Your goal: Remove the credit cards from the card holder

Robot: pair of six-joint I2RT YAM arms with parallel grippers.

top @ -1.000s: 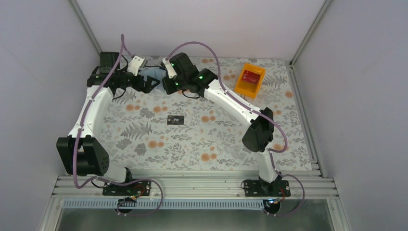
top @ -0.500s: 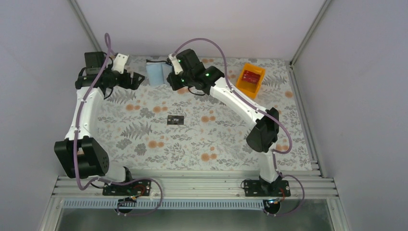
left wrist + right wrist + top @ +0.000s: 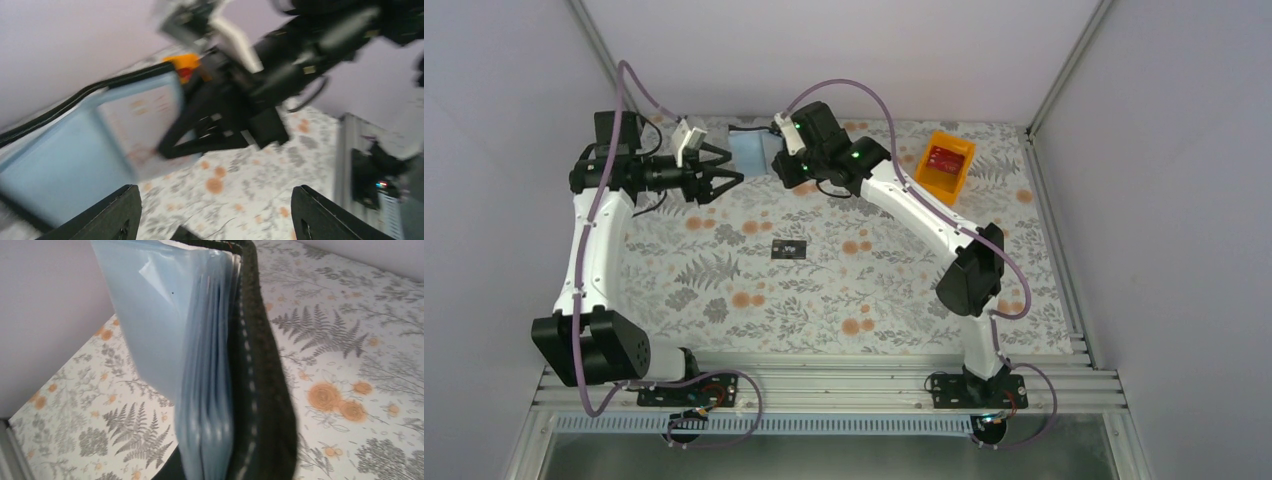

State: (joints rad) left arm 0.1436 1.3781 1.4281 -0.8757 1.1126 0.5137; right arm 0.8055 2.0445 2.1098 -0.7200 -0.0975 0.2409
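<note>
The card holder [image 3: 747, 155], grasped by the right hand [image 3: 776, 166], hung just ahead of the released left hand [image 3: 724, 178].

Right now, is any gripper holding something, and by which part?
The right gripper holds the card holder by one edge; the left gripper is open, holding nothing.

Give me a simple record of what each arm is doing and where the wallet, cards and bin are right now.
left gripper: open, empty, pointing at the card holder, just short of it
right gripper: shut on the card holder
card holder: held up at the far side of the table, open, bluish clear sleeves fanned out
black card: lying flat mid-table, apart from both arms
orange bin: far right, with a red card inside
</note>
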